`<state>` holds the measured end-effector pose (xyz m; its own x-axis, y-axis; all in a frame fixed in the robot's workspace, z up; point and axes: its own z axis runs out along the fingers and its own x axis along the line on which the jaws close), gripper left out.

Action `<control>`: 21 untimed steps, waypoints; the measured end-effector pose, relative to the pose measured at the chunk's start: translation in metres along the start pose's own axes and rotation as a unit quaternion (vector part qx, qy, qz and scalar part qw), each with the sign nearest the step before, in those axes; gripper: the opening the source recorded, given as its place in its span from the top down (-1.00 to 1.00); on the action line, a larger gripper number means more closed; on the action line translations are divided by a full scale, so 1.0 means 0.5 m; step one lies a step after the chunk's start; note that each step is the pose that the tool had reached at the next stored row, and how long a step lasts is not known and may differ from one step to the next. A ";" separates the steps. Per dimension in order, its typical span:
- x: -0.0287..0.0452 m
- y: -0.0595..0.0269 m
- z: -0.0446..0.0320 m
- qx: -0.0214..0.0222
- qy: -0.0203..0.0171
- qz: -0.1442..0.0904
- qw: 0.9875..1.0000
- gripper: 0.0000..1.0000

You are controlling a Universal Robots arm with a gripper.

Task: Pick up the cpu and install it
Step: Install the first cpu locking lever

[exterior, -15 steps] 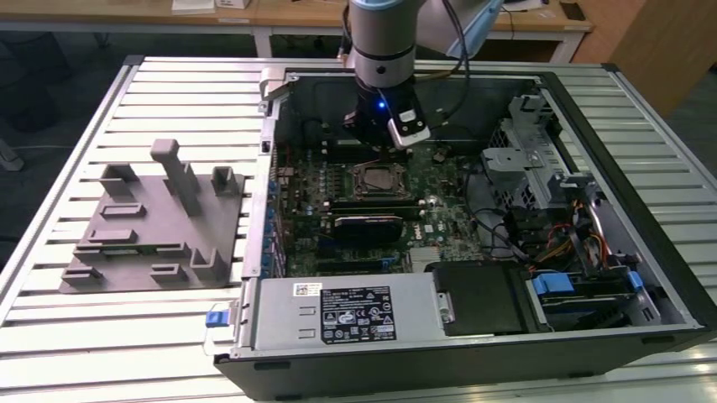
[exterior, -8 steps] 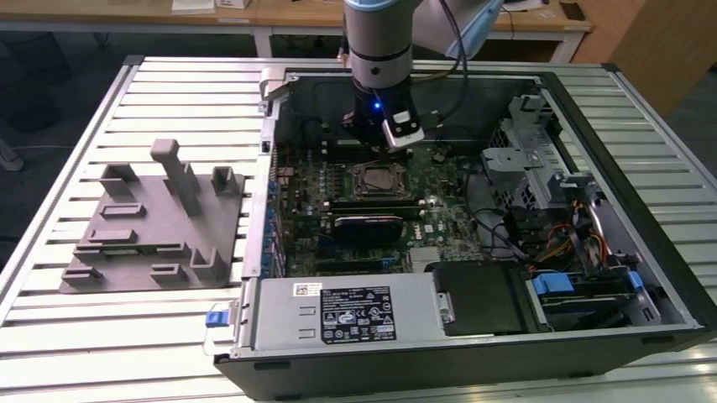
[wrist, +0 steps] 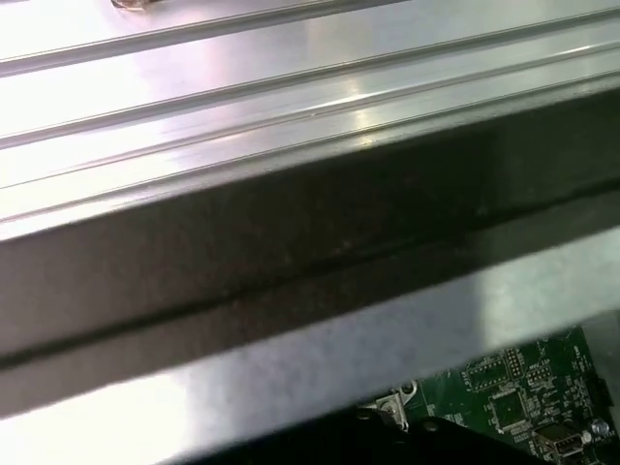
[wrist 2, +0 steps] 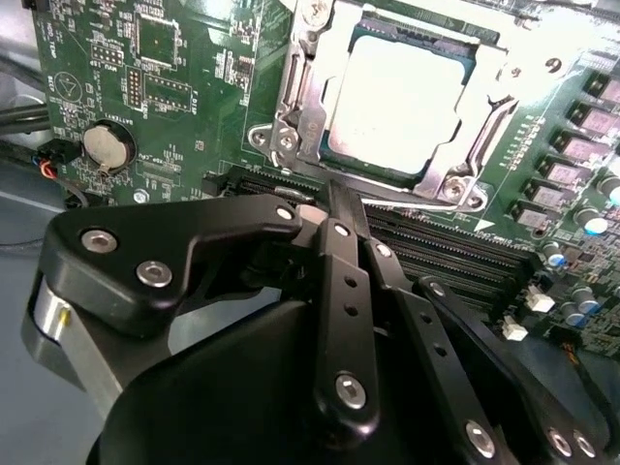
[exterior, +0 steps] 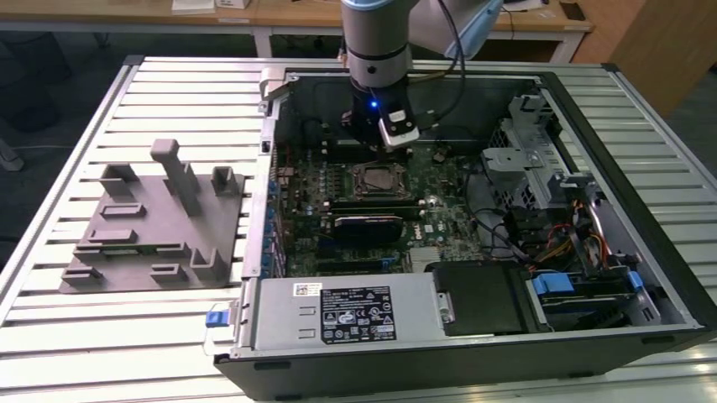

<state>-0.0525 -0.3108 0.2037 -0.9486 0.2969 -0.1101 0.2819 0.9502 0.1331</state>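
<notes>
An open computer case (exterior: 471, 218) lies on a slatted metal table (exterior: 67, 327), with a grey fixture block (exterior: 151, 227) resting on the table toward the exterior view's left. The arm reaches down into the far part of the case, and its gripper (exterior: 387, 134) hangs over the green motherboard (exterior: 448, 227), just beyond the socket (exterior: 375, 178).

In the second wrist view the cpu (wrist 2: 392, 102) already sits flat in the socket (wrist 2: 291, 116), its pale silvery top facing up and framed by the metal retention bracket. It is square, so no long axis shows; its edges run parallel to the socket frame. The black gripper (wrist 2: 339, 208) hovers beside it, on the memory-slot side, apart from the chip. Its fingers (wrist 2: 341, 281) are drawn together with nothing between them. A round coin battery (wrist 2: 105, 145) sits on the board, well apart from the socket.

In the first wrist view the case wall (wrist: 291, 252) and table slats (wrist: 242, 87) show.
</notes>
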 end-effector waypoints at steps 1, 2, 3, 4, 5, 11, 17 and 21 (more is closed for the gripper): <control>0.000 0.001 0.001 0.000 0.000 0.001 1.000 0.79; 0.001 0.002 0.001 0.000 -0.001 0.002 1.000 0.79; 0.001 0.004 0.002 0.000 -0.001 0.003 1.000 0.79; 0.002 0.005 0.003 0.000 -0.001 0.003 1.000 0.79; 0.002 0.006 0.004 0.000 -0.001 0.004 1.000 0.79; 0.004 0.010 0.008 0.000 -0.005 0.008 1.000 0.79; 0.005 0.009 0.010 -0.001 -0.009 0.008 1.000 0.79; 0.005 0.009 0.011 -0.001 -0.009 0.008 1.000 0.79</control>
<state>-0.0526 -0.3052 0.1988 -0.9409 0.3144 -0.1262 0.2974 0.9449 0.1371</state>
